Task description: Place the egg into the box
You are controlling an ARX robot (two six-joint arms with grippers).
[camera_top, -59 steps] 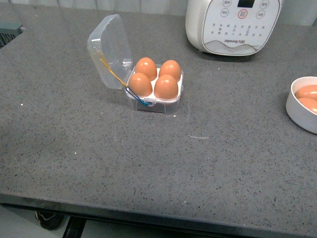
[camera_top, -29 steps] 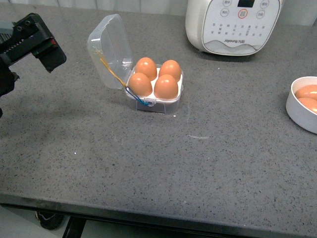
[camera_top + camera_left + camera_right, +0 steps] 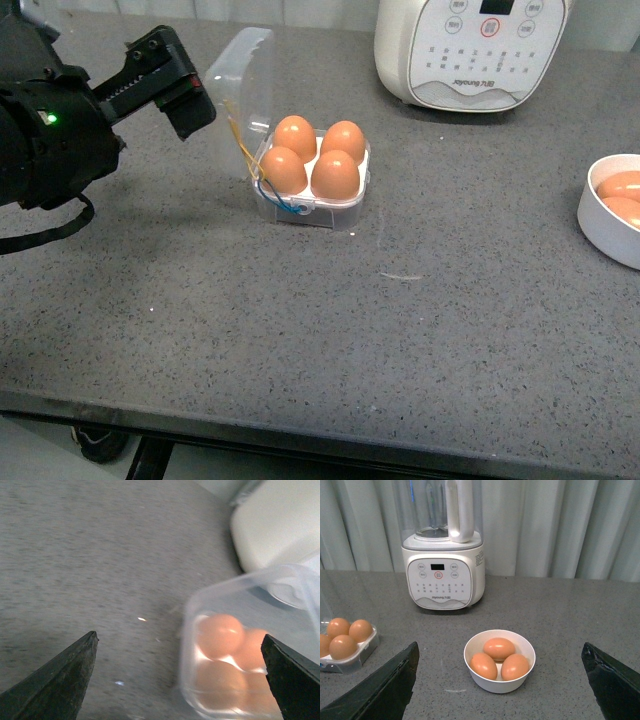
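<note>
The clear box (image 3: 312, 208) stands mid-table with four brown eggs (image 3: 335, 175), one in each cell, and a yellow-and-blue cord (image 3: 247, 155) at its hinge side. Its clear lid (image 3: 250, 70) stands nearly upright. My left gripper (image 3: 185, 90) is open right beside the lid, on its outer side. In the left wrist view the open gripper (image 3: 178, 635) looks through the blurred lid (image 3: 240, 582) at the eggs (image 3: 220, 635). My right gripper (image 3: 499, 645) is open and empty, well back from a white bowl (image 3: 500, 684) that holds three eggs (image 3: 499, 648).
A white blender base (image 3: 470, 50) stands at the back right of the box and shows in the right wrist view (image 3: 442, 580). The bowl (image 3: 600, 225) sits at the overhead view's right edge. The box also shows in the right wrist view (image 3: 367, 647).
My left arm has come in from the left and reached the lid. The lid has swung from leaning back to nearly upright.
</note>
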